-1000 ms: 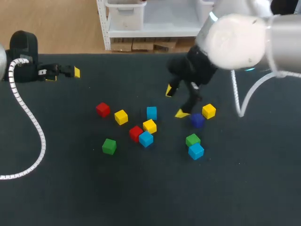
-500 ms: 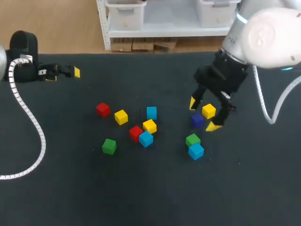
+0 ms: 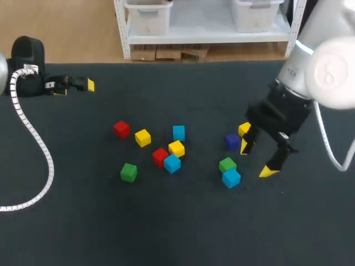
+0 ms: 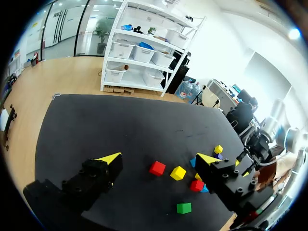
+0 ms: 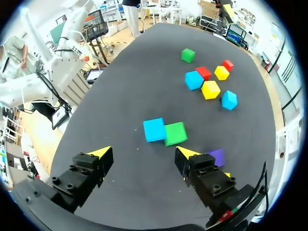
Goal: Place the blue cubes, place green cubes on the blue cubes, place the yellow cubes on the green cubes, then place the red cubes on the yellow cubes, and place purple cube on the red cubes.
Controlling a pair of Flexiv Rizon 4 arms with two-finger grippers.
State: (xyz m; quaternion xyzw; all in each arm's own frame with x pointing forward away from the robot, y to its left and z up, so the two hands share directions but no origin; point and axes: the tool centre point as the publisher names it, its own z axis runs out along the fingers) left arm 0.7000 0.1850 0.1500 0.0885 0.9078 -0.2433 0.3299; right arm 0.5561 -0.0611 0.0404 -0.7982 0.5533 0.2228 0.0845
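Eleven little cubes are loose on the table (image 3: 66, 221): three blue, three yellow, two green, two red and one purple, all across the middle band of the head view. Right gripper (image 3: 256, 158) hangs at centre-right with its fingers spread wide and nothing in them. It's just beside the nearest blue cube (image 3: 231, 178), which sits touching a green cube (image 3: 227, 164). The purple cube (image 3: 232, 141) and a yellow cube (image 3: 244, 129) are just above that pair. Left gripper (image 3: 75, 87) sits in the upper left, also wide open and empty, well apart from all the blocks. My guess is they're light, rigid and flat-sided, so they won't squash but could skid or twist if pinched off-centre. I'd come straight down on that blue one and take it across the two opposite faces that don't touch the green, fairly low on the sides, so the neighbour doesn't get dragged along.
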